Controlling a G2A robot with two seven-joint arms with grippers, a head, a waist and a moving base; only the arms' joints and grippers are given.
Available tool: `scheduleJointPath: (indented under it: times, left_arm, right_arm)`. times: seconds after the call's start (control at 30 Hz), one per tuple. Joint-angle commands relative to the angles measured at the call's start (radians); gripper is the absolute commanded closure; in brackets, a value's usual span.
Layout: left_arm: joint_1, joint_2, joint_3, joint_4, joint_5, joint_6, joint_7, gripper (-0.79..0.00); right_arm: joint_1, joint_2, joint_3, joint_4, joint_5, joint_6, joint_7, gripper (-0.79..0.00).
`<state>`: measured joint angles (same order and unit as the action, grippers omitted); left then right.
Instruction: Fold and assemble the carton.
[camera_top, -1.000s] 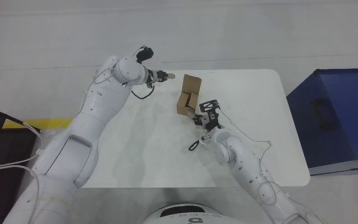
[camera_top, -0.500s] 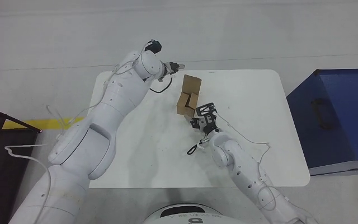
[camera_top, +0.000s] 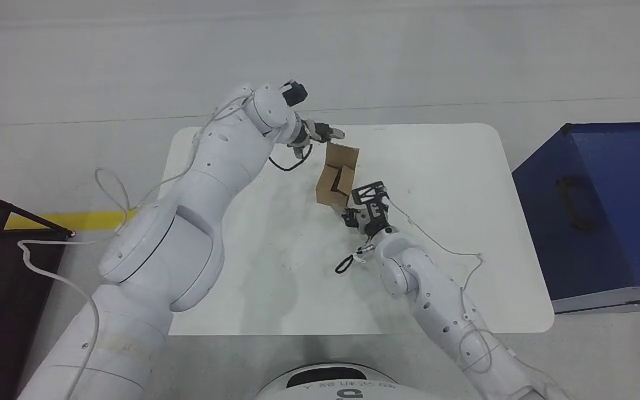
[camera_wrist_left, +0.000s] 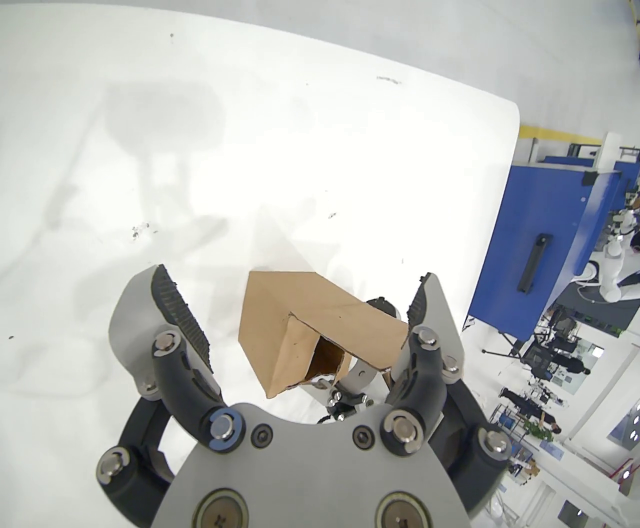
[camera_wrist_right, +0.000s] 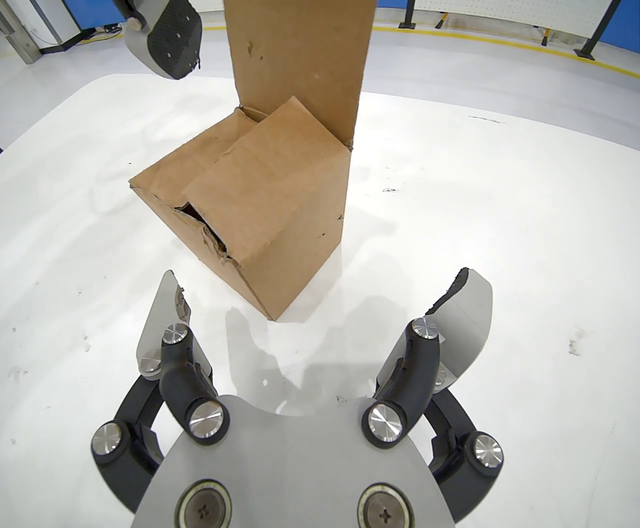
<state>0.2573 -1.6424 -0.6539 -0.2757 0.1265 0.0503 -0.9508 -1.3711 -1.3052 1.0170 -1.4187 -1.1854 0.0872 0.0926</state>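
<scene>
1. Spotting 1 carton (camera_top: 337, 172) on the white table (camera_top: 450, 200), with 1 tall flap (camera_wrist_right: 300, 60) standing upright and 2 shorter flaps folded over the top.
2. Looks like light, thin corrugated board: stiff across panels, bending readily at creases, ragged at 1 top corner. Likely to slide or tip under a push.
3. Best taken at the tall flap's free edge, bracing the carton's near wall.
4. Left gripper (camera_top: 330, 131): spread wide, hovering just above the tall flap's top edge; touching or not, hard to tell.
5. Right gripper (camera_wrist_right: 320, 280): also spread, low beside the carton's near corner, holding nothing.
6. Tally: 1 carton, 2 grippers, 1 blue bin (camera_top: 590, 210) well apart from the carton.
</scene>
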Motion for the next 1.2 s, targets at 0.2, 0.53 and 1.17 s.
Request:
scheduleJointPath:
  times: [0.2, 0.53, 1.17]
  left_arm:
    - [-0.003, 0.014, 0.002, 0.035, 0.041, -0.146, -0.082, -0.634]
    - [0.035, 0.021, 0.015, 0.01, 0.105, -0.204, -0.092, -0.699]
    - [0.084, 0.045, -0.004, -0.081, 0.134, -0.253, -0.166, -0.785]
  right_arm:
    - [0.009, -0.002, 0.031, 0.02, 0.029, 0.001, 0.004, -0.785]
    - [-0.017, 0.01, 0.089, -0.019, 0.102, -0.139, 0.066, -0.785]
    - [-0.008, -0.003, 0.064, -0.005, 0.022, -0.023, 0.086, -0.785]
